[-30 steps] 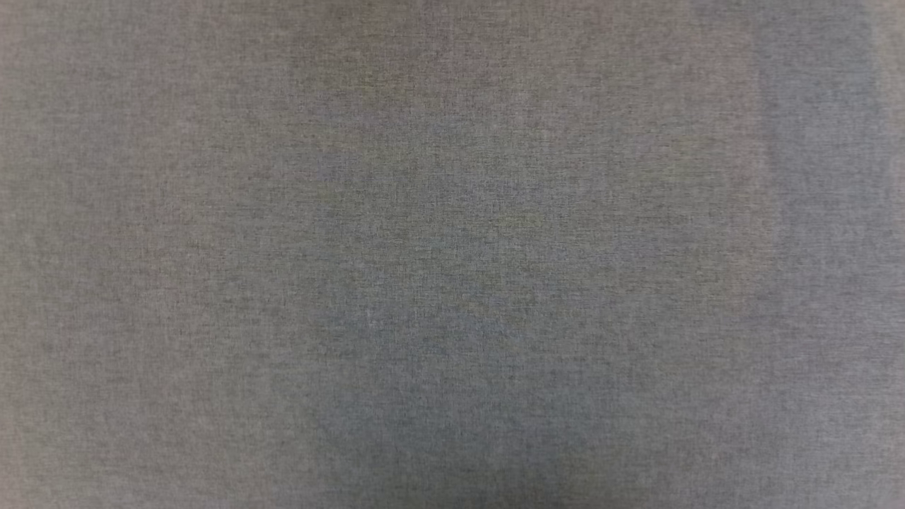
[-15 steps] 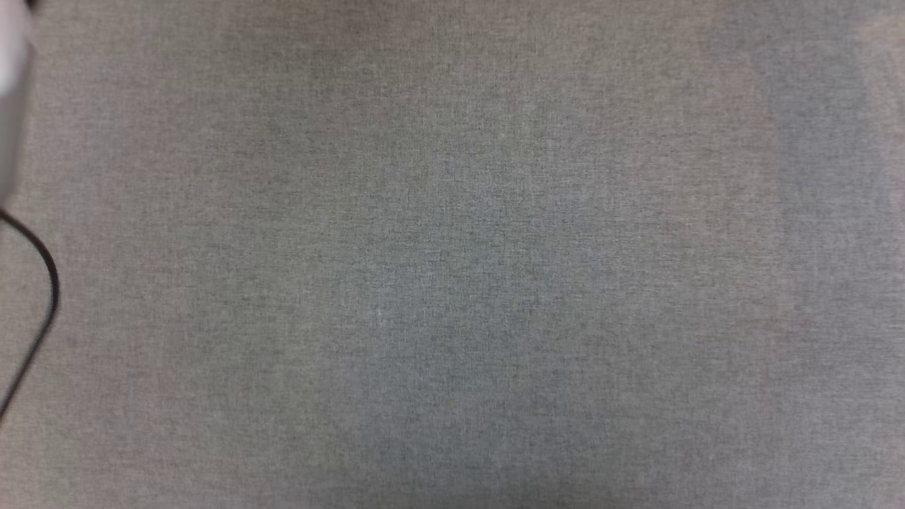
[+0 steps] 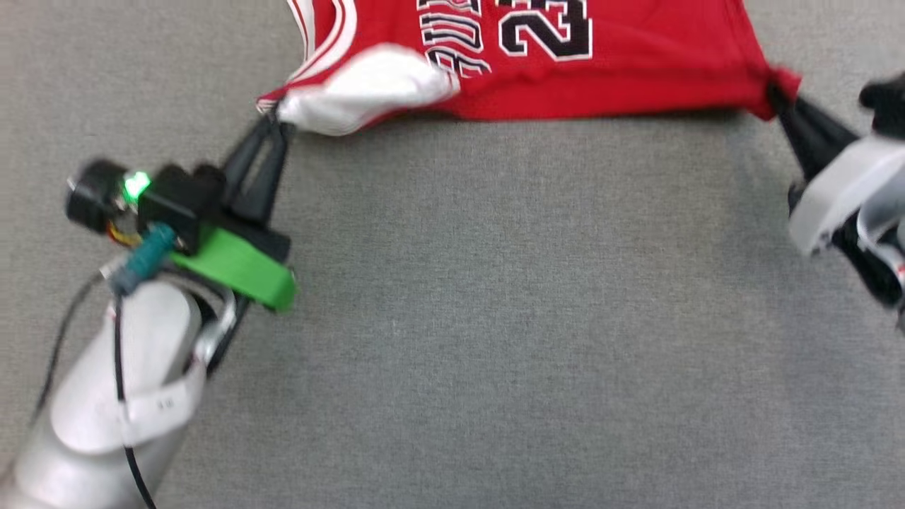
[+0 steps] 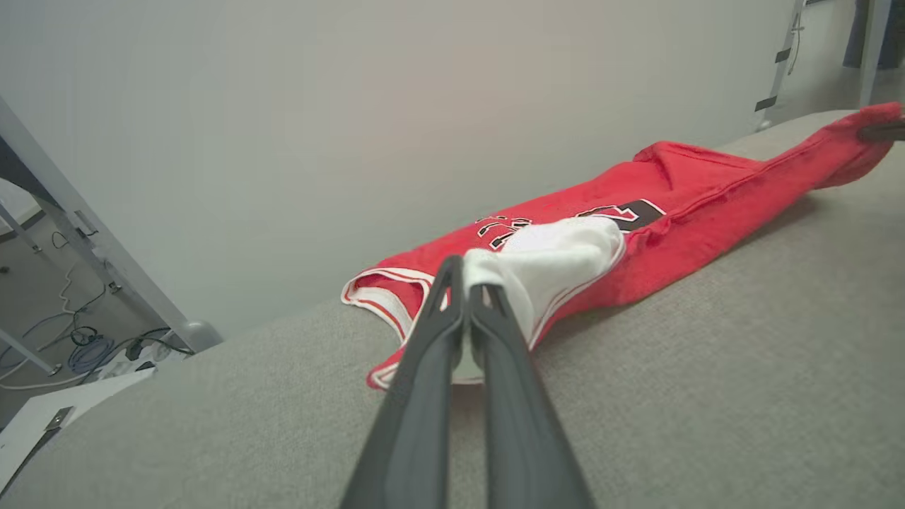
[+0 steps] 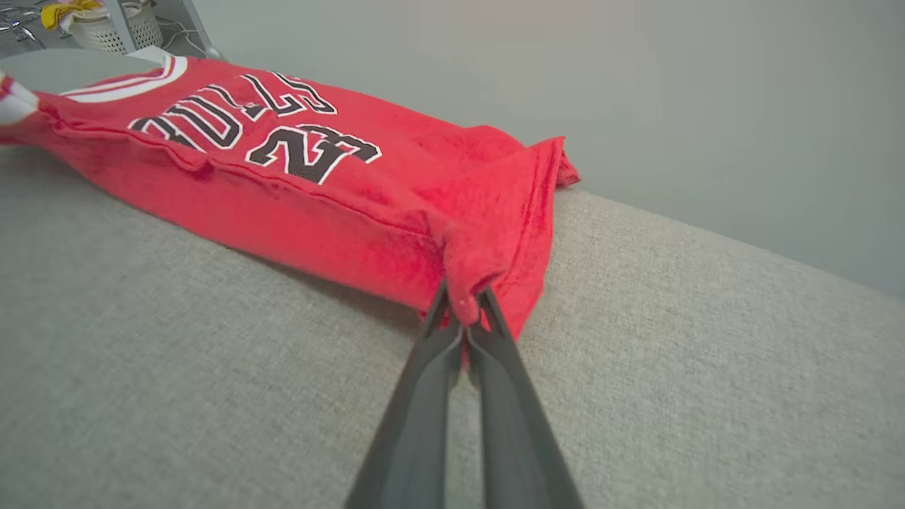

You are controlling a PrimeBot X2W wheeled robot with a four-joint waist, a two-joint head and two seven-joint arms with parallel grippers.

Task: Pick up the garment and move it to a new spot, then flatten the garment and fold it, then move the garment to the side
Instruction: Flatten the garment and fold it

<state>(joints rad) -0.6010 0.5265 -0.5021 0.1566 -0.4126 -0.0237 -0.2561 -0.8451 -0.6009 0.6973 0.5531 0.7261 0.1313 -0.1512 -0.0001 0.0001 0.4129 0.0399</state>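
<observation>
The garment point(image 3: 601, 78) is a red sleeveless jersey with black "23" and white trim, stretched along the top of the head view on the grey cloth surface point(image 3: 495, 318). My left gripper point(image 3: 272, 124) is shut on a white part of it; the left wrist view shows that part point(image 4: 558, 261) pinched at the left gripper point(image 4: 466, 279). My right gripper point(image 3: 774, 92) is shut on the red hem corner, and the right wrist view shows the garment point(image 5: 304, 177) bunched at that gripper point(image 5: 463, 300). The jersey hangs taut between the two grips, its upper part cut off by the frame.
Grey fabric covers the whole work surface in front of the garment. A plain pale wall point(image 4: 353, 106) rises behind the surface. Cables and a metal frame leg point(image 4: 92, 254) lie on the floor to the left; a white basket point(image 5: 117, 25) stands beyond the far end.
The head view went from bare grey cloth to showing both arms and the garment; the left arm's cable came in first. Both grippers now hold the jersey stretched between them.
</observation>
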